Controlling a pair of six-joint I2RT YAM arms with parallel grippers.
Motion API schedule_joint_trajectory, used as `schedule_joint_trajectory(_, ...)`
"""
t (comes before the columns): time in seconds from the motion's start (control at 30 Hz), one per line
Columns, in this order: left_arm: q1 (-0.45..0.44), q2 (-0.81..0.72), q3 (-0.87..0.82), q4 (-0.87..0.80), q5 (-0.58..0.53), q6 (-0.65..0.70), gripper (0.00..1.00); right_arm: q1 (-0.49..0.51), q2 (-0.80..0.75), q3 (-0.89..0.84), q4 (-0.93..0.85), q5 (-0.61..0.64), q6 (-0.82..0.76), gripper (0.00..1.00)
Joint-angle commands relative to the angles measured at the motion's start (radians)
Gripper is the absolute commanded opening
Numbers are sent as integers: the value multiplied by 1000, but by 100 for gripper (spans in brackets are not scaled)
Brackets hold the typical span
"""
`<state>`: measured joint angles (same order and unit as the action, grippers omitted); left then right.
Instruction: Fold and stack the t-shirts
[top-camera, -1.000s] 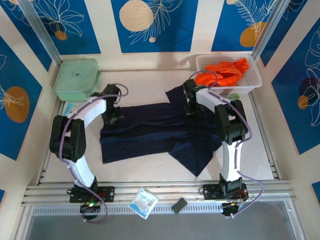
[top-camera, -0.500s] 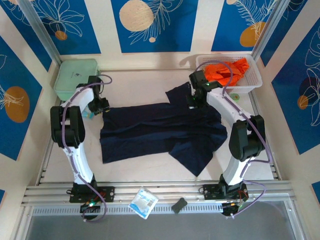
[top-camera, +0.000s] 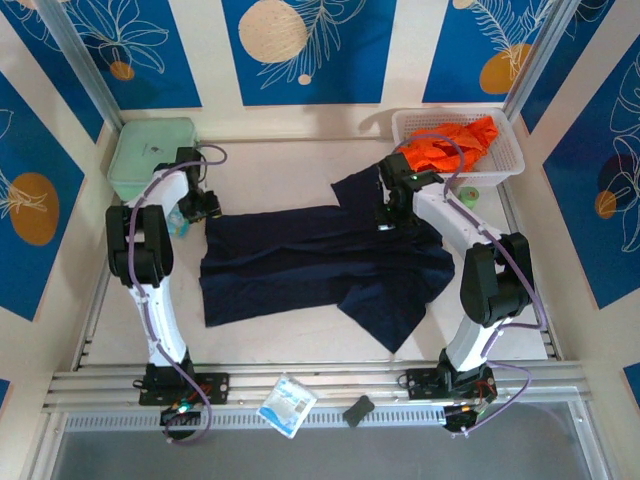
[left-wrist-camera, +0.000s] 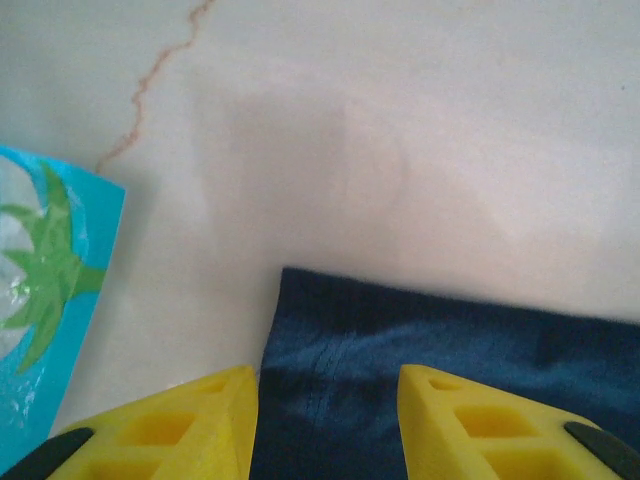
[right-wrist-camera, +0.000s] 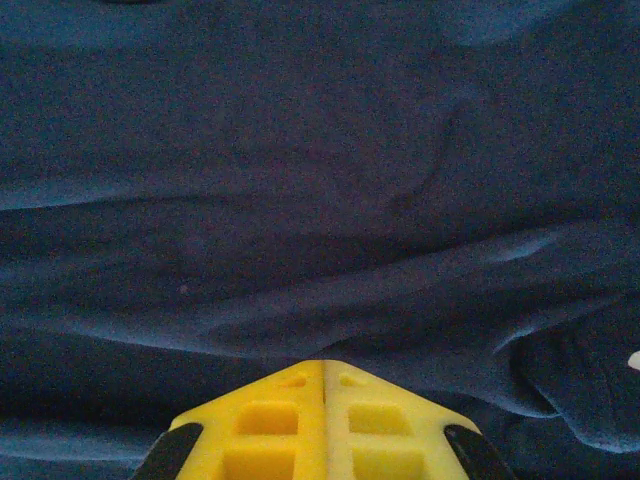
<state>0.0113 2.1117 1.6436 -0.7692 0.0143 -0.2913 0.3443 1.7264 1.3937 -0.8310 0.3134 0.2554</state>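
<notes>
The navy t-shirt (top-camera: 300, 265) is seen spread across the middle of the table (top-camera: 280, 175), lying flat with its length running left to right. One sleeve is turned out at the far right and a flap of cloth hangs toward the near right. No finished fold can be made out in it. The orange t-shirt (top-camera: 455, 145) is left crumpled in the white basket (top-camera: 505, 165) at the far right corner, well apart from the navy one.

The left gripper (top-camera: 207, 207) is held low at the far left corner of the navy t-shirt. In the left wrist view its yellow fingers (left-wrist-camera: 180, 420) are seen apart, with the corner of the cloth lying between them and not yet pinched. A blue packet (left-wrist-camera: 45, 300) lies just beside that corner, and the pale green zipped case (top-camera: 150, 155) sits farther off at the far left.

The right gripper (top-camera: 388, 222) is placed over the far right part of the navy t-shirt. Its jaws are closed together above the rumpled cloth, and no fabric is seen caught between them.

The task is judged to be at an early stage: one shirt is laid out for folding. Both folds and the stacking remain to be done.
</notes>
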Motion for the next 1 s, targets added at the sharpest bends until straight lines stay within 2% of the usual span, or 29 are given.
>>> schedule_joint_trajectory(0.0,12,48,33,-18,-15,42,42,9,-30,-10,-11,-21,16,0)
schedule_joint_trajectory(0.4,10,152,96,-18,-21,82,37,17,-31,-24,-12,-18,14,0)
schedule_joint_trajectory(0.5,5,164,89,-9,-16,89,27,16,-33,-36,-6,-18,17,0)
schedule_joint_trajectory(0.63,-9,156,63,11,-16,88,0,16,-30,-44,3,-24,14,0)
schedule_joint_trajectory(0.67,-11,147,56,15,-18,83,0,16,-27,-42,3,-24,12,0)
schedule_joint_trajectory(0.8,-27,77,17,29,-33,59,0,2,10,-19,2,-15,5,15)
schedule_joint_trajectory(0.97,-32,-55,4,4,-28,16,0,-54,124,54,-3,-28,35,28)
